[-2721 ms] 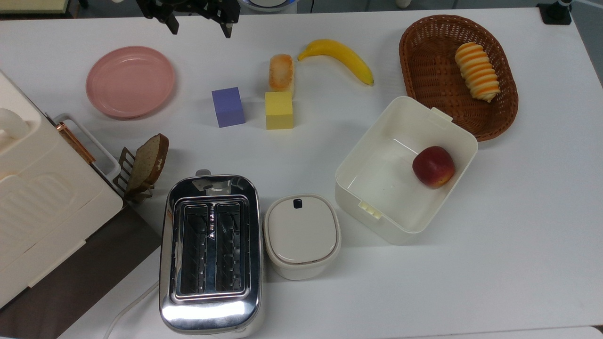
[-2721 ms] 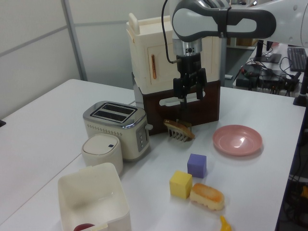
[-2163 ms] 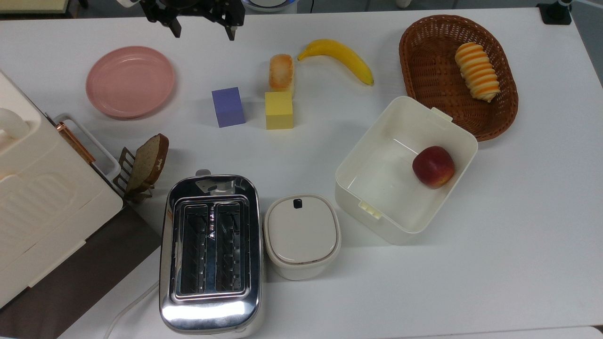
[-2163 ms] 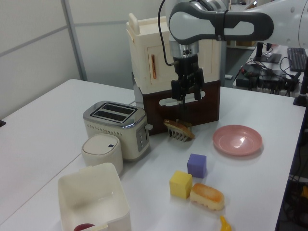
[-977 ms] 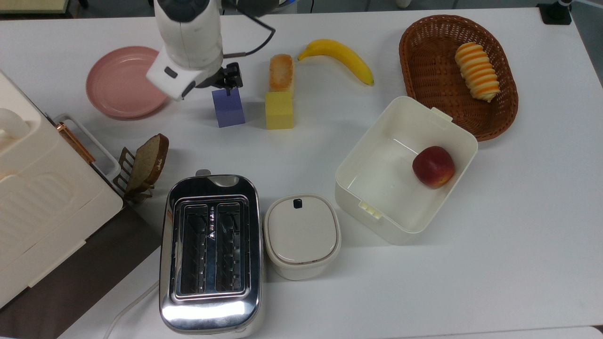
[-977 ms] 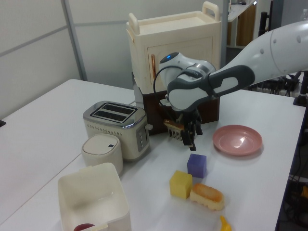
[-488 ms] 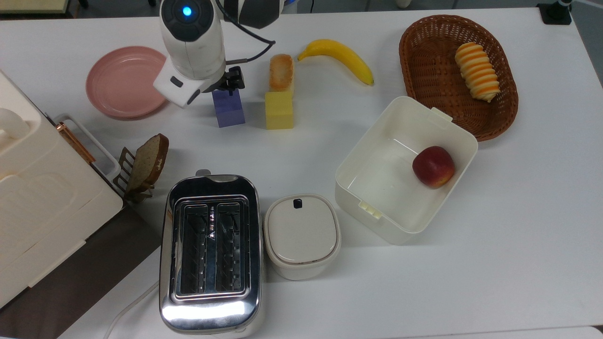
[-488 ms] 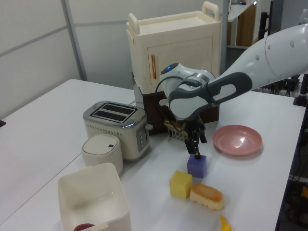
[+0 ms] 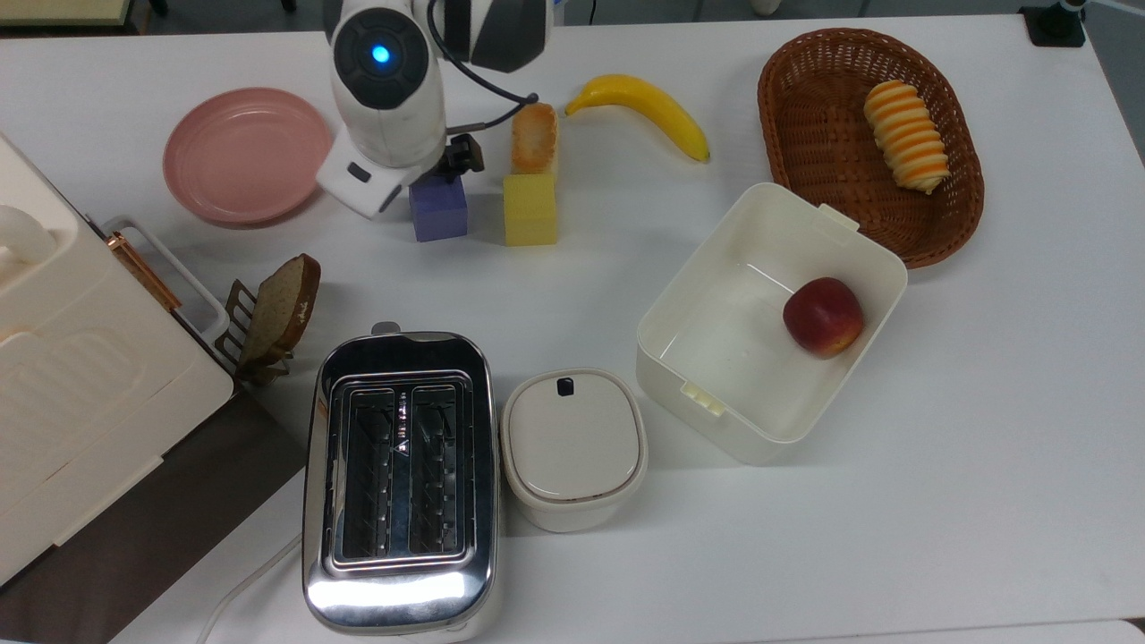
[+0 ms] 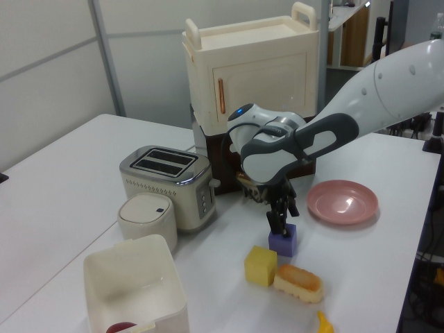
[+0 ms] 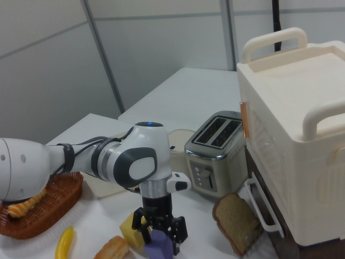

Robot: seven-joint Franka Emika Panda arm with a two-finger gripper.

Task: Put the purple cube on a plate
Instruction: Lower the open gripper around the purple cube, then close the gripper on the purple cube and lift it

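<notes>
**Violet block between the fingers, plate free to one side**

White surface (image 9: 984, 447) lies bare between the purple cube (image 9: 438, 213) and the plate (image 9: 246, 154), which sits well apart toward the top view's left. The yellow cube (image 9: 530, 209) stands just beside the purple one on the other side. The gripper (image 10: 280, 223) is down over the purple cube, its fingers (image 11: 178, 231) spread, one at each side. The cube rests flat, slightly turned relative to the yellow cube.

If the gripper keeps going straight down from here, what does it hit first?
The purple cube. The gripper points down with its fingers either side of the cube, so the cube's top would likely meet the palm; the fingertips are still some way above the table.
</notes>
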